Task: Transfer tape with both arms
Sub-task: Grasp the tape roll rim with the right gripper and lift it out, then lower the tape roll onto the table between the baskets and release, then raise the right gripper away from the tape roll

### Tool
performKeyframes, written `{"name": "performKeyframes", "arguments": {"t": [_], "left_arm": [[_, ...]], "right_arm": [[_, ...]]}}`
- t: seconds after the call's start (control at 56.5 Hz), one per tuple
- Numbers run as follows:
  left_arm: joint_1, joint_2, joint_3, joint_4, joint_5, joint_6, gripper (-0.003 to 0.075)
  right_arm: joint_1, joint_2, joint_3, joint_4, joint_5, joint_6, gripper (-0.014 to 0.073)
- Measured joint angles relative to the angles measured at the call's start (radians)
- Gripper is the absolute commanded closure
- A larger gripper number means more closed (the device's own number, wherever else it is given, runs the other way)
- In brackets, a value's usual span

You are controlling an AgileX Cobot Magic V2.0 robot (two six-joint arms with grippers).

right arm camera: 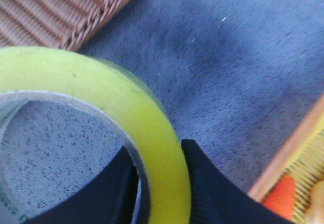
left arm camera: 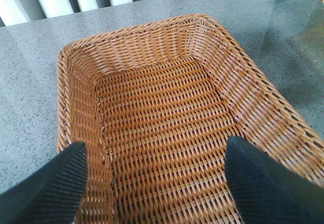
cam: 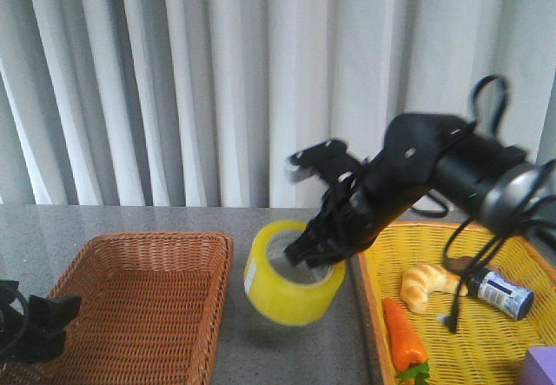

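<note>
The yellow tape roll [cam: 291,276] hangs tilted well above the grey table, between the brown basket and the yellow basket. My right gripper [cam: 320,248] is shut on its far wall, one finger inside the core and one outside; the right wrist view shows the tape wall [right arm camera: 147,128] pinched between the two black fingers [right arm camera: 212,188]. My left gripper [cam: 35,322] is open at the front left, over the near end of the brown basket [cam: 139,307]. In the left wrist view its two fingertips [left arm camera: 55,183] stand wide apart over the empty basket floor [left arm camera: 162,133].
The yellow basket [cam: 512,350] at the right holds a croissant [cam: 426,285], an orange carrot [cam: 404,337], a small bottle [cam: 504,291] and a purple block [cam: 543,369]. White curtains hang behind the table. The brown basket's rim [right arm camera: 76,27] lies close to the tape.
</note>
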Motion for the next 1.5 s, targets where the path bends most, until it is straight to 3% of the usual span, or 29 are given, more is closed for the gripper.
{"name": "performKeyframes", "arguments": {"t": [0.159,0.778,0.973,1.238,1.327,1.503], "left_arm": [[0.0,0.0,0.0,0.0,0.0,0.0,0.0186],[0.0,0.0,0.0,0.0,0.0,0.0,0.0186],[0.0,0.0,0.0,0.0,0.008,0.0,0.0186],[0.0,0.0,0.0,0.0,0.013,0.0,0.0186],[0.0,0.0,0.0,0.0,0.018,0.0,0.0186],[0.0,0.0,0.0,0.0,0.027,0.0,0.0186]], "right_arm": [[0.03,0.077,0.0,-0.064,0.003,0.06,0.0599],[0.03,0.204,0.0,-0.191,0.027,0.061,0.0552],[0.03,0.212,0.0,-0.19,0.028,0.063,0.0429],[0.03,0.213,-0.037,-0.157,0.019,0.085,0.0132],[0.03,0.21,-0.055,-0.133,0.01,0.087,0.0101],[0.03,0.17,-0.072,-0.111,-0.005,0.088,0.0116]]}}
